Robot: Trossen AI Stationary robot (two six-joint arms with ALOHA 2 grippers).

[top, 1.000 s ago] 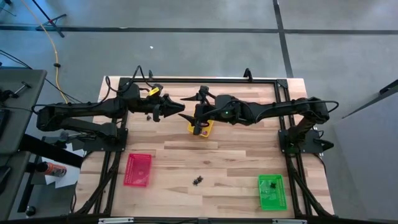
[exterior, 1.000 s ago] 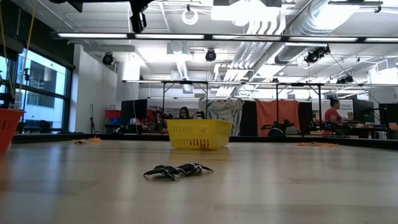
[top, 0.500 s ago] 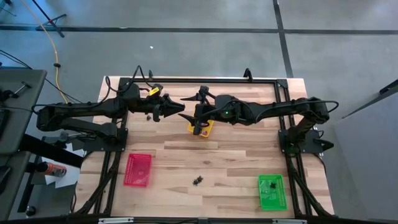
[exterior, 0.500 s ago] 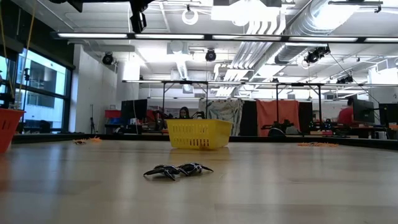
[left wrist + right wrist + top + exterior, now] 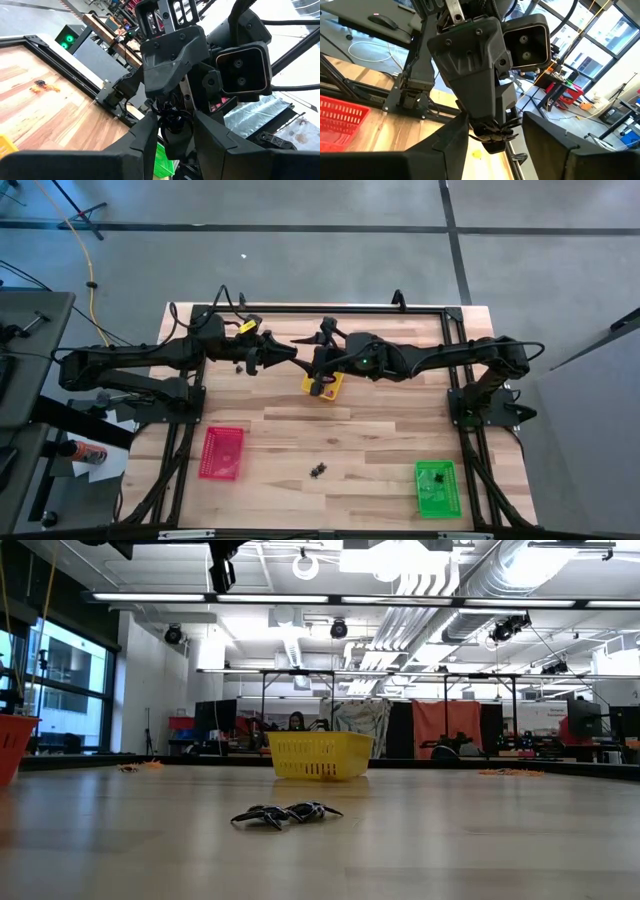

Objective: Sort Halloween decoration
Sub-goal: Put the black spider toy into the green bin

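table (image 5: 370, 440): one wooden top, two dark arms meeting over its far middle.
trays: three. yellow tray (image 5: 331, 386) far middle, under the grippers; red tray (image 5: 222, 452) near left; green tray (image 5: 435, 487) near right, with dark bits in it.
left gripper (image 5: 290, 354): clamped on a black spider trinket (image 5: 492, 131), tip to tip with the other.
right gripper (image 5: 318, 358): fingers apart around that same trinket; grip cannot be told.
loose decorations: one small black cluster (image 5: 318, 470) on the near middle boards, two orange pieces and another small black one far off.
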